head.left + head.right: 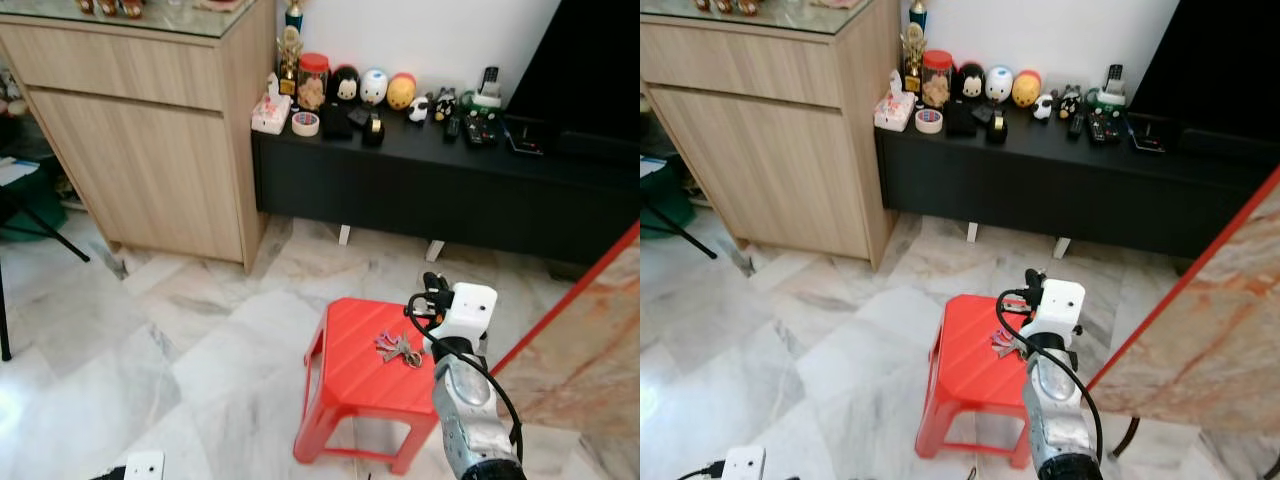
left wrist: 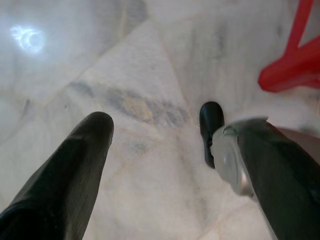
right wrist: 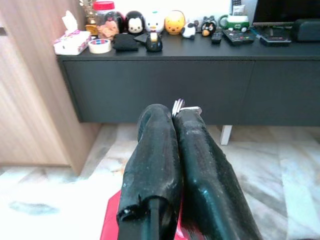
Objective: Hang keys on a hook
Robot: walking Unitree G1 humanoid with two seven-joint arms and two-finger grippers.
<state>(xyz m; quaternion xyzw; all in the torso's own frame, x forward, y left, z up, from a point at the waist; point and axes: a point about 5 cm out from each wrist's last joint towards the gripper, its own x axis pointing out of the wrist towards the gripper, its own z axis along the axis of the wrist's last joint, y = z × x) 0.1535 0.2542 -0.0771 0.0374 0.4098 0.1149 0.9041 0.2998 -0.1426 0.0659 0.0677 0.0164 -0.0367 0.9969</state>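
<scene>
A bunch of keys lies on the top of a red plastic stool. My right gripper reaches forward above the stool's right side. In the right wrist view its two black fingers are pressed together, and a silver bit of metal is pinched at their tips. My left gripper hangs low over the marble floor with its fingers apart and nothing between them.
A long black low cabinet stands ahead against the wall, carrying figurines, a tissue box, a tape roll and remotes. A wooden sideboard stands at the left. A marble-patterned slab with a red edge leans at the right.
</scene>
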